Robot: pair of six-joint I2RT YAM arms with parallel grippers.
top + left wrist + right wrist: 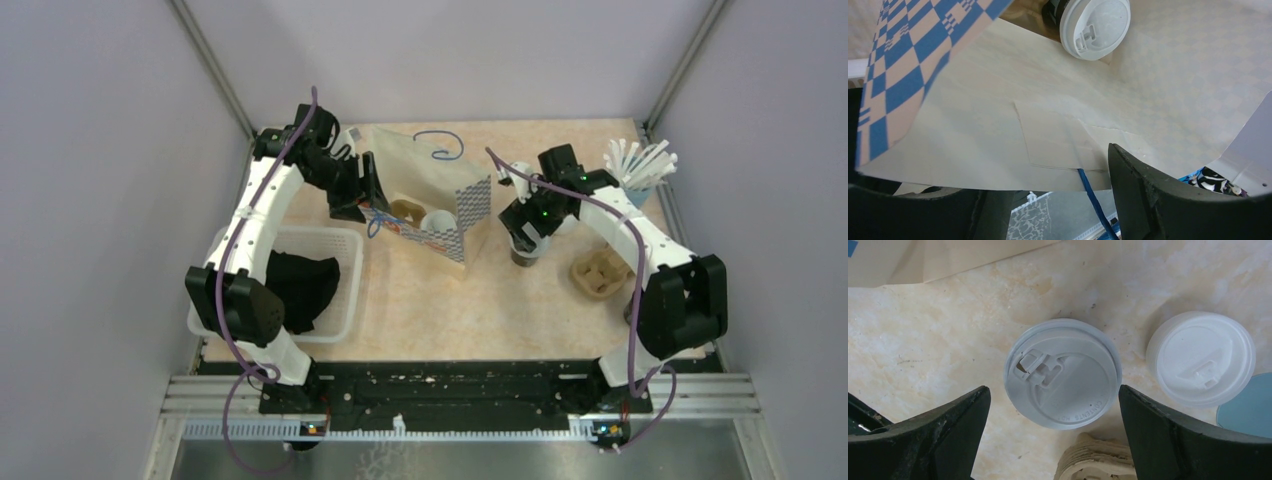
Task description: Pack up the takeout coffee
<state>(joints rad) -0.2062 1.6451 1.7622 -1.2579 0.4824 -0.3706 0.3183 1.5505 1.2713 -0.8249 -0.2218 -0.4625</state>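
Note:
A paper bag point(430, 185) with a blue checked side stands open at the top. One takeout coffee cup point(437, 222) with a pale lid sits inside it beside a cardboard carrier point(405, 210); the lid shows in the left wrist view point(1094, 27). My left gripper point(368, 200) is open at the bag's mouth, its jaws point(1048, 175) apart around the paper edge point(998, 165). The second cup point(524, 255) stands on the table. My right gripper point(527, 232) is open just above it, fingers point(1054, 390) on either side of its lid point(1063, 372).
A loose white lid point(1201, 357) lies right of the second cup. A stack of cardboard carriers point(600, 273) sits front right of it. A holder of white straws point(640, 165) stands at the back right. A white basket point(345, 290) with a black cloth is at the left.

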